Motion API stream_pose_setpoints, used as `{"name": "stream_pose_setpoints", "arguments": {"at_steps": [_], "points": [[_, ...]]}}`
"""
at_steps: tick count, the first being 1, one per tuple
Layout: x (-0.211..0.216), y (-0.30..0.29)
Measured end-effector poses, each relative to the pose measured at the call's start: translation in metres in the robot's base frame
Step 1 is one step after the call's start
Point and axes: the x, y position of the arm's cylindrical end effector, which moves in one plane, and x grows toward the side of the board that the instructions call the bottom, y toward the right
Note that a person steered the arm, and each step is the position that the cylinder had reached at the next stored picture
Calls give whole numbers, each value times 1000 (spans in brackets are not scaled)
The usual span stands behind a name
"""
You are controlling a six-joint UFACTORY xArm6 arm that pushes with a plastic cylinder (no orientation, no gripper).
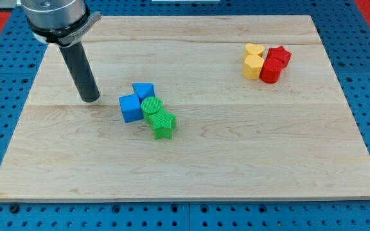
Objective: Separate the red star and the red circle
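Note:
The red star (279,55) and the red circle (271,70) touch each other at the view's upper right, the star just above the circle. A yellow heart (254,49) and a yellow hexagon-like block (253,65) touch them on the left. My tip (90,99) rests on the board at the view's left, far from the red blocks and a little left of the blue blocks.
Near the middle left, a blue cube (130,108), another blue block (144,91), a green circle (151,106) and a green star (164,124) form a tight cluster. The wooden board (236,154) lies on a blue pegboard surface.

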Motion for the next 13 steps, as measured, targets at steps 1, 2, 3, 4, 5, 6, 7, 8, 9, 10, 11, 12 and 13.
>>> {"name": "stream_pose_setpoints", "arguments": {"at_steps": [1, 2, 3, 4, 5, 6, 7, 8, 9, 10, 11, 12, 13], "points": [[-22, 0], [-49, 12], [-71, 55], [-83, 88], [-87, 92], [-95, 91], [-132, 93], [-161, 155], [-175, 227], [-180, 313], [-180, 378], [-178, 413], [-164, 446]]}}
